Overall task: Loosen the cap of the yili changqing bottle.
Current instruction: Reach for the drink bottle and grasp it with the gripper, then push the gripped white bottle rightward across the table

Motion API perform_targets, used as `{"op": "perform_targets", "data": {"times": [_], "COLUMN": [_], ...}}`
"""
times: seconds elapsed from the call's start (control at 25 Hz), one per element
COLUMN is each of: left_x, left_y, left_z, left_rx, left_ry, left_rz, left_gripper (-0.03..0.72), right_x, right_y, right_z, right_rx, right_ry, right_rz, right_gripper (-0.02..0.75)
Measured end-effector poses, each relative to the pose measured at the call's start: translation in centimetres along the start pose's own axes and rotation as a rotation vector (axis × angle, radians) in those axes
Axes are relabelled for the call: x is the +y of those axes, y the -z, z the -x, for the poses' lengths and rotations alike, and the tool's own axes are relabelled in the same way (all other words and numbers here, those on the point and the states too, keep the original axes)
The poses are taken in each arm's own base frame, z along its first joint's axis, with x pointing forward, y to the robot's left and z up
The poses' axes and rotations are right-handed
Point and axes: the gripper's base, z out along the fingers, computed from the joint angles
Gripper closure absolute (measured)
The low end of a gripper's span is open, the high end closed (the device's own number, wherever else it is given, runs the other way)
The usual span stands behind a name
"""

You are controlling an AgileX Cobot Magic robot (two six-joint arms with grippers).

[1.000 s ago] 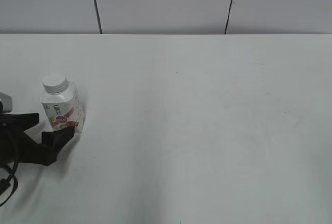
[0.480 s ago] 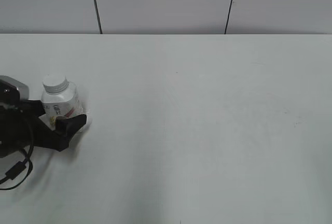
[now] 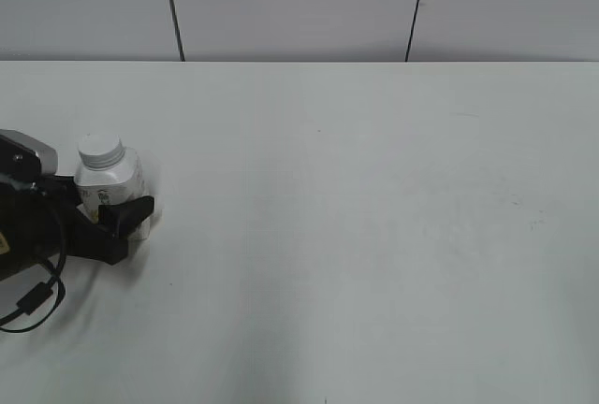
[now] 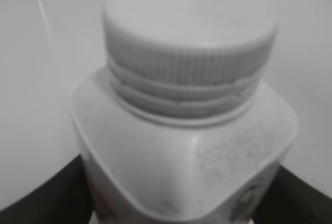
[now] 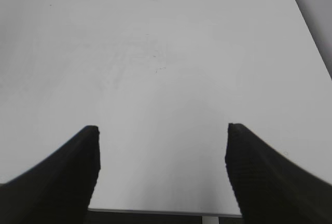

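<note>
At the far left of the white surface [image 3: 356,236], the left end effector [image 3: 98,209] grips the lower body of the yili changqing bottle [image 3: 113,180], which stands upright with its ribbed white cap [image 3: 100,150] screwed on. To the right, the right end effector [image 5: 162,156] hangs above bare surface, its fingers spread wide with nothing between them.
</note>
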Motion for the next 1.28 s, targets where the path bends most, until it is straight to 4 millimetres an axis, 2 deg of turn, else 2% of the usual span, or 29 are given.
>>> {"op": "perform_targets", "data": {"times": [0.64, 1.08, 1.28], "left_x": [-0.2, -2.2, -2.0], "left_y": [0.0, 0.0, -1.4], "left_z": [0.0, -0.2, 0.8], "left_rx": [0.001, 0.02, -0.01], "left_ry": [-0.01, -0.113, -0.205], "left_rz": [-0.024, -0.267, -0.378], "left_gripper": [0.2, 0.2, 0.2], "right_x": [0.0, 0.0, 0.0], "right_y": [0.0, 0.0, 0.0], "right_z": [0.0, 0.0, 0.0], "right_rx": [0.0, 0.0, 0.0], "right_ry": [0.002, 0.0, 0.0], "right_rz": [-0.005, 0.0, 0.0], "right_gripper": [0.146, 0.146, 0.146]}}
